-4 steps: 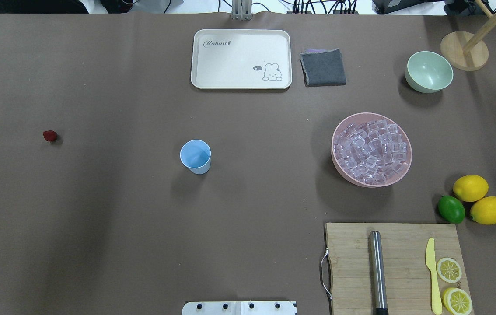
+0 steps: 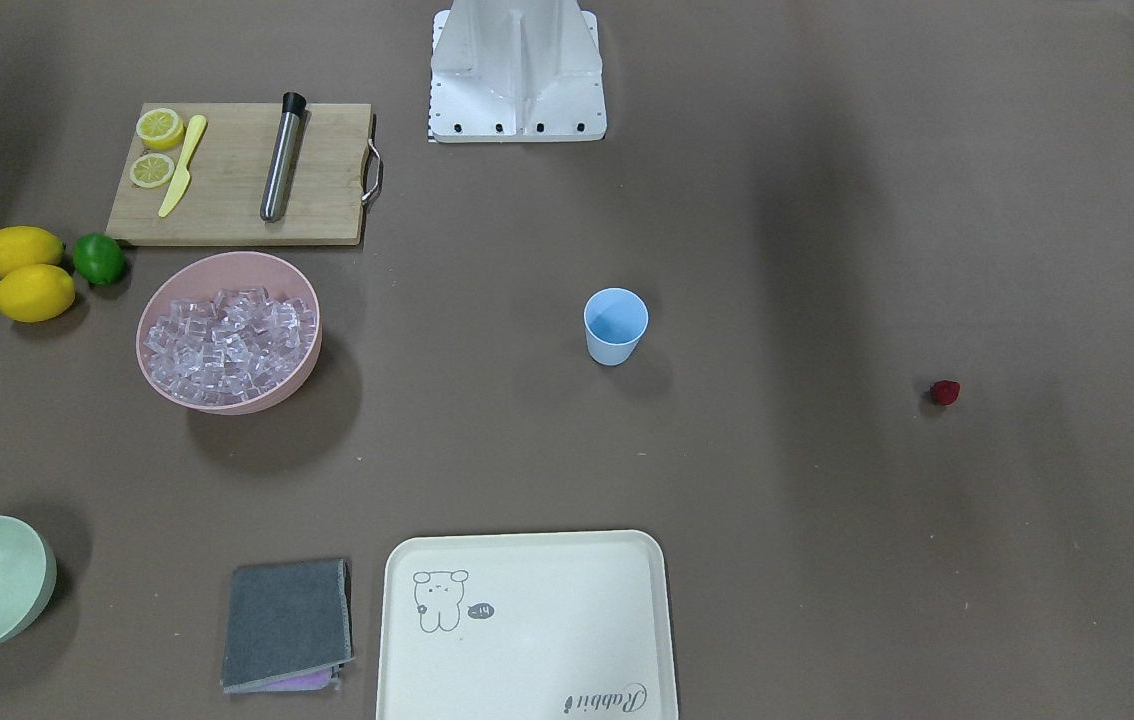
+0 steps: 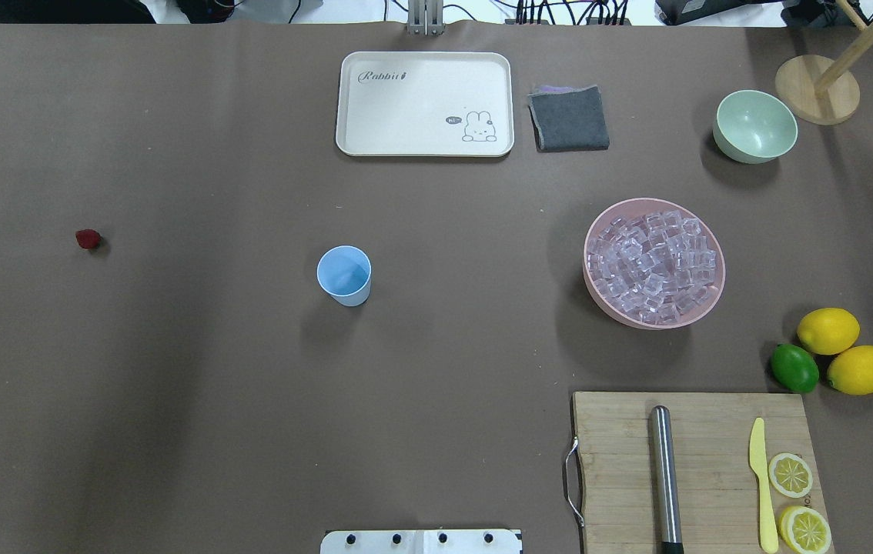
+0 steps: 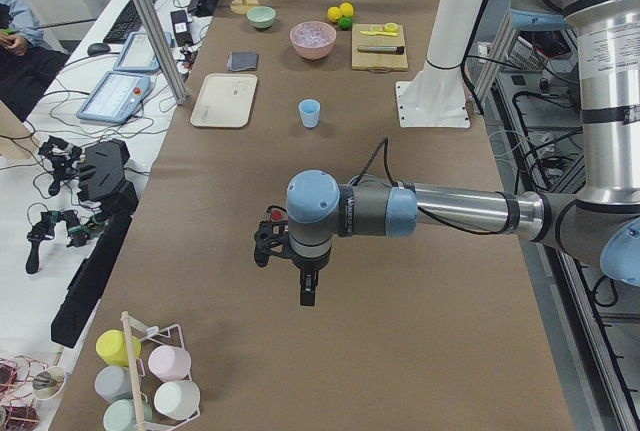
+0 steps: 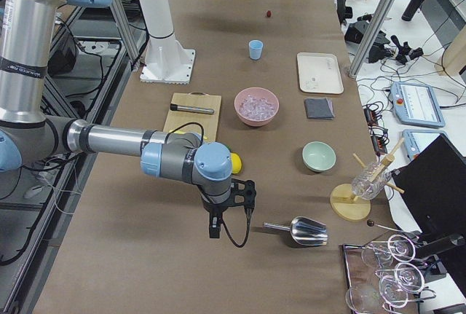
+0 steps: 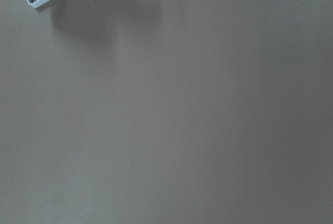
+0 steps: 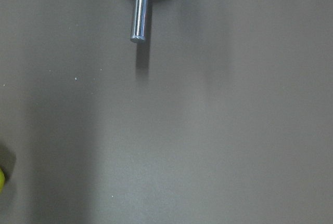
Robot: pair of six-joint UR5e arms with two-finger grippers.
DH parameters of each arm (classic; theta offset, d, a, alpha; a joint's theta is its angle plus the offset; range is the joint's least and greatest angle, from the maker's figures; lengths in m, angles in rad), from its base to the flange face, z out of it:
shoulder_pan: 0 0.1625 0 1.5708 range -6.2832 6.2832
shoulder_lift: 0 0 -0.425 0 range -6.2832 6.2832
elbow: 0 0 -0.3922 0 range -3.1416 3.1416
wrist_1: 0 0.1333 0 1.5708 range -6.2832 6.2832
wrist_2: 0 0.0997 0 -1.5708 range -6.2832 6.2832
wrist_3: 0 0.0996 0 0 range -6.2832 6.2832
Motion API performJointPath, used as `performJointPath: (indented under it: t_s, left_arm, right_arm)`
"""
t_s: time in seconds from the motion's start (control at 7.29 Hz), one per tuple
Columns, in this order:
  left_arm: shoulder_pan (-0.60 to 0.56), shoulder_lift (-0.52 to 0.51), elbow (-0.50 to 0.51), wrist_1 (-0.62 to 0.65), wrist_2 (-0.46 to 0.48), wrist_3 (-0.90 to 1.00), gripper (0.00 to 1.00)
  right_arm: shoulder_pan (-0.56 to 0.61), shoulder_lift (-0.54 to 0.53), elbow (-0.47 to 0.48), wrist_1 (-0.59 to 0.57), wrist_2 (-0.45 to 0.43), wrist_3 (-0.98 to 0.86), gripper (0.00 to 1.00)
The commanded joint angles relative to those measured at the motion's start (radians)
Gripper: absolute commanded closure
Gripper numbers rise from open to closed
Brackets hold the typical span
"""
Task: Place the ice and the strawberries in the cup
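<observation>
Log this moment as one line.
cup: upright, empty | ice: in pink bowl | strawberry: lying apart from cup | left gripper: state unclear, empty | right gripper: state unclear, empty

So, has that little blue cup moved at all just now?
No. The cup stands in the same spot, with the same gap to the tray as before.
</observation>
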Motion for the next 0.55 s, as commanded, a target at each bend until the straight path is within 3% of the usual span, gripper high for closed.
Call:
performJointPath:
  t_s: [0.0,0.41]
  left_arm:
    - [0.002,-0.001,0.001,-0.018,0.003,-0.001,0.01]
    - [0.002,0.005,0.002,-0.02,0.005,-0.001,0.01]
  right_arm:
    - [0.0,0.0,0.0,0.0,0.001,0.0,0.0]
    - [0.0,0.0,0.006,0.0,0.002,0.0,0.0]
